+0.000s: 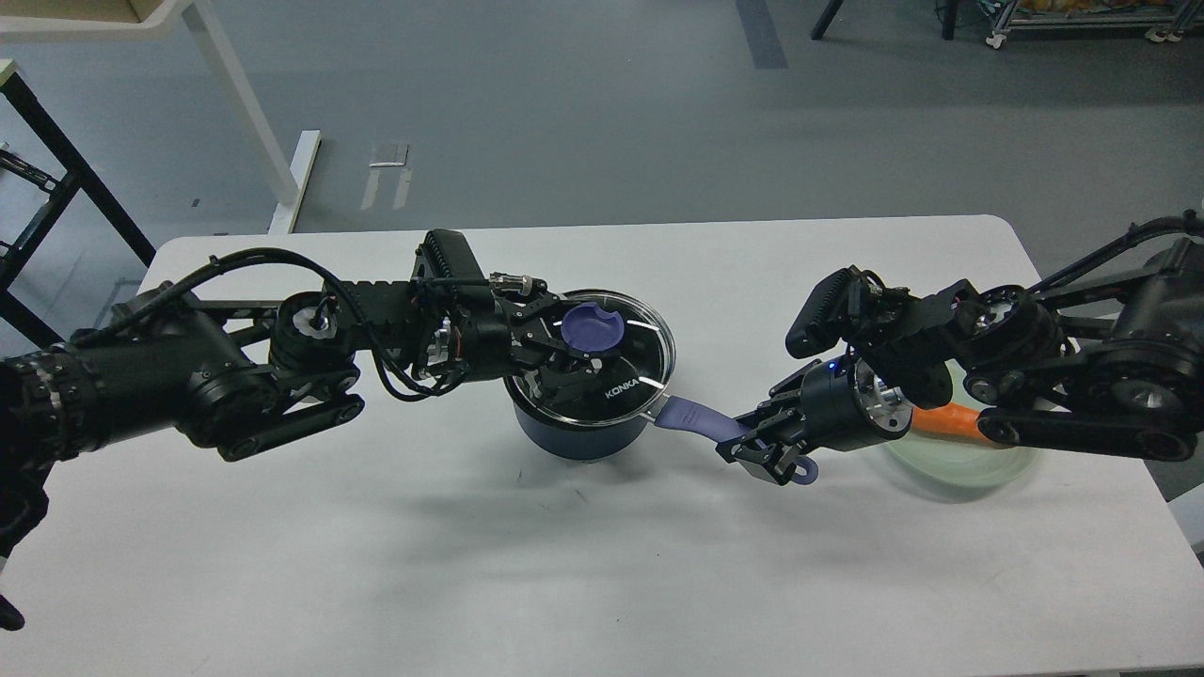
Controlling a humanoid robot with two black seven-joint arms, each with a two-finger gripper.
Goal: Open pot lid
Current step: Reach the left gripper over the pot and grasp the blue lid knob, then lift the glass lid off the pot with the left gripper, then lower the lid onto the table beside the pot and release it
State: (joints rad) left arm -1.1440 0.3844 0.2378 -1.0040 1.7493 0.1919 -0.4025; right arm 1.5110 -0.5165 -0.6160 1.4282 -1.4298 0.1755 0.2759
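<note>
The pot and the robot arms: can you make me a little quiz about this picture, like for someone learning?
1. True or false: the lid sits tilted on the pot.
2. Which gripper is on the pot's purple handle? A) left gripper B) right gripper C) neither
3. Fill in: the orange thing lies in the pale green ____.

Key:
1. True. Its far edge is raised, its near edge is low at the rim.
2. B. The right gripper closes around the handle near its end hole, while the left gripper is at the lid's purple knob.
3. plate.
</note>
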